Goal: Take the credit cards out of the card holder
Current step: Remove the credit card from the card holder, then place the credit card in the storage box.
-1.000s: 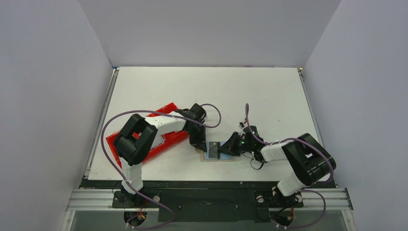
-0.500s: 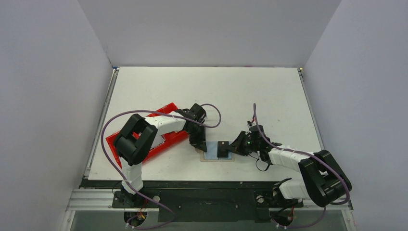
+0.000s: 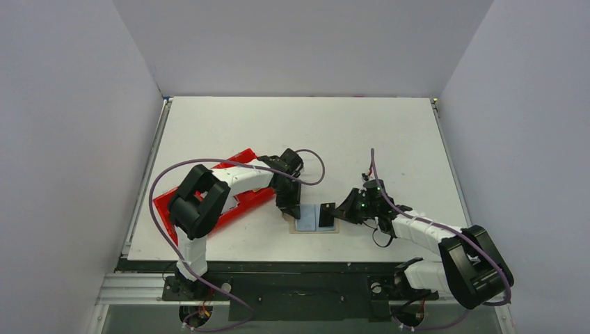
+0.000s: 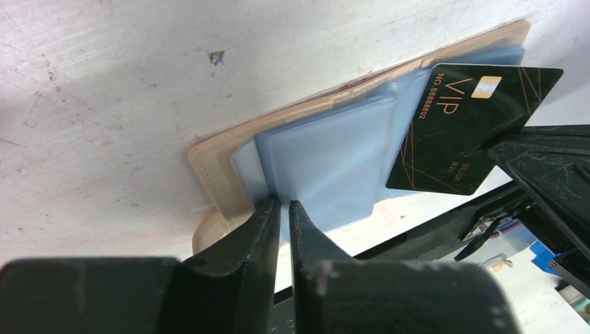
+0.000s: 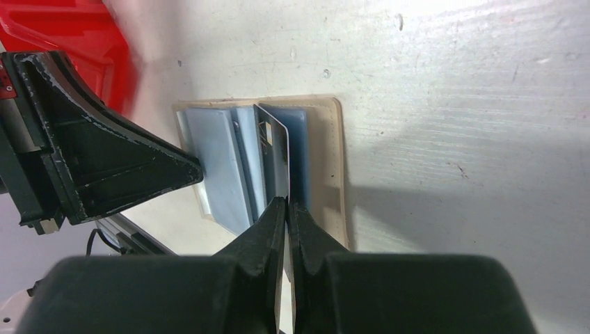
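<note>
Top: the holder lies open on the table, near its front edge.

Left wrist: my left claw is together, tips on the holder's blue sleeve.

Right wrist: my right claw is clamped on a black card, tilted over the holder.

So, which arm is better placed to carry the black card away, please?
Right: the right gripper is shut on the black card, while the left gripper rests on the card holder's blue sleeve.
</note>
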Motion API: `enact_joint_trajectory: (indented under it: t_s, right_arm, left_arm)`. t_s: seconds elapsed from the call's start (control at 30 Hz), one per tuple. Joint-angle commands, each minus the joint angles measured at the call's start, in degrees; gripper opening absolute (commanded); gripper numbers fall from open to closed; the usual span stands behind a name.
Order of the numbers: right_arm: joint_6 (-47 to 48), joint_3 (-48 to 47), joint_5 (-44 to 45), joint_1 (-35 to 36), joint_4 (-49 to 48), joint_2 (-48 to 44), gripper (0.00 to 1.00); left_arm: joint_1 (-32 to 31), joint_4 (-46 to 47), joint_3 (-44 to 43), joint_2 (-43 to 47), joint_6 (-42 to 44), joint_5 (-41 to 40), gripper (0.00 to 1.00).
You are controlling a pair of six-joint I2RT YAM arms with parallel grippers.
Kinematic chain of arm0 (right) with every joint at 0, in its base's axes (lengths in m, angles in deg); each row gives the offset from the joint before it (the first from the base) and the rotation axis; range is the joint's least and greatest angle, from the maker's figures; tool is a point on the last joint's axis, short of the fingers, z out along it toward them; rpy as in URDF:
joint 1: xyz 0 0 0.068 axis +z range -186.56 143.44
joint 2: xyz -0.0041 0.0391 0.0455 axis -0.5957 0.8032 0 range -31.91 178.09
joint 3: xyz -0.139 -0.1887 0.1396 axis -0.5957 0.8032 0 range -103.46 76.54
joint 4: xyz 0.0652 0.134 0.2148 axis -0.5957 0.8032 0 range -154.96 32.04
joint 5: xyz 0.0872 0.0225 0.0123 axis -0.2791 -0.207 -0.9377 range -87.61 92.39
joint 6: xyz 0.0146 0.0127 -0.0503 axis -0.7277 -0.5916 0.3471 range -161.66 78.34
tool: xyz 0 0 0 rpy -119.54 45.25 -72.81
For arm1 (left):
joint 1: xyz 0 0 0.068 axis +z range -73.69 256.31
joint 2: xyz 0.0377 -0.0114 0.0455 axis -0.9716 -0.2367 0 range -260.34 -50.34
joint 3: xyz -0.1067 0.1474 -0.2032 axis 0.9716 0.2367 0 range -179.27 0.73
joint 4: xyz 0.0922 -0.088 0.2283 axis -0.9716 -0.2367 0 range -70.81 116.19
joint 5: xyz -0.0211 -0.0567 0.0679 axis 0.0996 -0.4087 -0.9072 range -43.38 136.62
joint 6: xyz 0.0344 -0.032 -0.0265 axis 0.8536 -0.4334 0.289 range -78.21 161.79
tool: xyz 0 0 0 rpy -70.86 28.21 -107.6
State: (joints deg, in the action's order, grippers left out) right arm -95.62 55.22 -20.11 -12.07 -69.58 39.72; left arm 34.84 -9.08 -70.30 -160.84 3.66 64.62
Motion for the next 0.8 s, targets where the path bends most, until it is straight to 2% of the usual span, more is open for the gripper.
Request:
enact_joint_trajectory:
  t_s: [0.0, 0.07, 0.13, 0.33, 0.53, 0.67, 0.77]
  right_arm:
    - [1.61, -3.68, 1.79, -0.58, 2.26, -1.73, 0.0]
    - [1.88, -4.84, 1.79, -0.68, 3.25, -1.66, 0.0]
    - [2.45, -6.16, 2.0, -0.94, 4.25, -1.52, 0.0]
    - [1.95, -10.31, 0.88, -1.8, 6.3, -1.52, 0.0]
    - [-0.76, -15.97, -3.63, -2.65, 5.16, 0.4, 0.0]
    - [-4.6, -18.58, -7.36, -2.96, 0.48, 1.89, 0.0]
    - [-7.43, -19.4, -10.58, -2.96, -3.53, 2.35, 0.0]
  left_arm:
    - [-0.08, -0.83, -4.63, -0.44, 3.15, -6.37, 0.19]
    - [-0.03, -1.2, -6.61, 0.71, 3.44, -5.63, 0.29]
    - [0.09, -1.7, -8.53, 1.67, 3.71, -4.52, 0.35]
    - [1.48, -0.95, -10.83, 5.13, 3.03, -0.16, 0.42]
    - [7.17, 9.32, -4.18, 11.32, -0.75, 11.05, 0.47]
    - [11.43, 19.0, 0.12, 14.67, -4.64, 18.76, 0.5]
    - [12.96, 22.26, 1.68, 16.31, -6.89, 22.82, 0.52]
